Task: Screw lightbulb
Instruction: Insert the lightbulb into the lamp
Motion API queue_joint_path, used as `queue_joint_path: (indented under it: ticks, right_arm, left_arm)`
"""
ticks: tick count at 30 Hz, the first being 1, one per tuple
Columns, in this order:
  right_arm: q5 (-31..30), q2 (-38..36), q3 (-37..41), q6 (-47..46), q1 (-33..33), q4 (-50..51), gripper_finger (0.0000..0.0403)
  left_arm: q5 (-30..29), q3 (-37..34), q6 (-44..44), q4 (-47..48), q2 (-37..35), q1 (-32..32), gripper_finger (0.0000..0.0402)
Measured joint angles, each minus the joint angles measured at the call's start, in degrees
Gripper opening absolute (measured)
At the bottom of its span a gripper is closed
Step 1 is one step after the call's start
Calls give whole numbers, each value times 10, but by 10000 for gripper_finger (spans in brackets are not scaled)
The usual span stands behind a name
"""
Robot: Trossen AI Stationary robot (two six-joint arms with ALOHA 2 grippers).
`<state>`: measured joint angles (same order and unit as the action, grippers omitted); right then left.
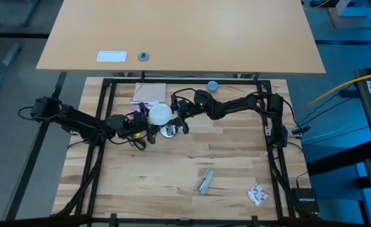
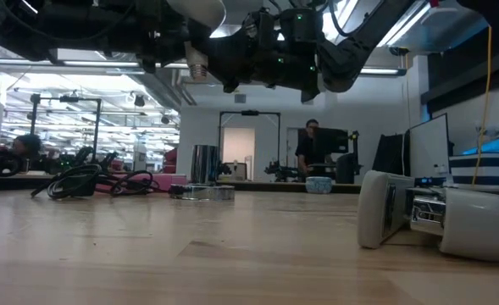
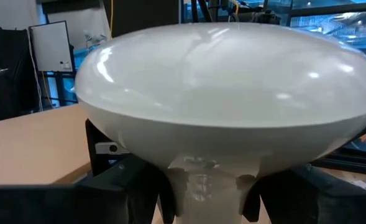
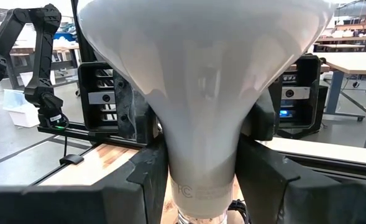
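- The lightbulb (image 1: 159, 114) is held in the air above the middle rear of the wooden table (image 1: 172, 170). In the high view its white globe faces up, and both arms meet at it.
- The left gripper (image 1: 142, 120) comes in from the left side. In the left wrist view its dark fingers (image 3: 133, 186) stand on either side of the bulb's pale neck (image 3: 204, 186). They look close against it, and the globe fills the picture above them.
- The right gripper (image 1: 177, 117) reaches in from the right side. In the right wrist view its two dark fingers (image 4: 148, 180) press against the tapering cone of the bulb (image 4: 201, 124) from both sides, so they are part-way closed around it.
- In the low view the bulb's threaded base (image 2: 197, 59) points down from the cluster of dark grippers near the picture's top, well above the table surface.
- A flat shiny metal disc (image 1: 168, 130) lies on the table just under the two grippers.
- A small blue round object (image 1: 213, 86) sits near the table's rear edge, beside the right arm.
- A pale pink sheet (image 1: 148, 93) lies at the rear, just behind the bulb.
- A grey metal piece (image 1: 204, 181) lies toward the front of the table, with a small patterned packet (image 1: 257, 195) to its right.
- In the low view a person (image 2: 307, 151) stands in the room far beyond the table.
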<state>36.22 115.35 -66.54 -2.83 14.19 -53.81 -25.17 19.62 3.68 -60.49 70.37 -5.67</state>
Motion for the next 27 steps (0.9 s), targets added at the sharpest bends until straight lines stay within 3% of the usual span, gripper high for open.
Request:
queue_joint_path:
  ticks: [8,16,20,27]
  right_arm:
    - [-7,0,1,1,-9,-1,175]
    - [-21,2,2,4,-12,19,270]
    - [11,2,2,5,5,59,292]
    - [110,2,2,5,53,141,295]
  left_arm:
    - [0,0,3,0,-1,0,221]
    - [2,0,11,-10,-3,-1,221]
    - [1,0,10,-7,-5,-1,221]
    - [-1,0,12,-5,-13,0,221]
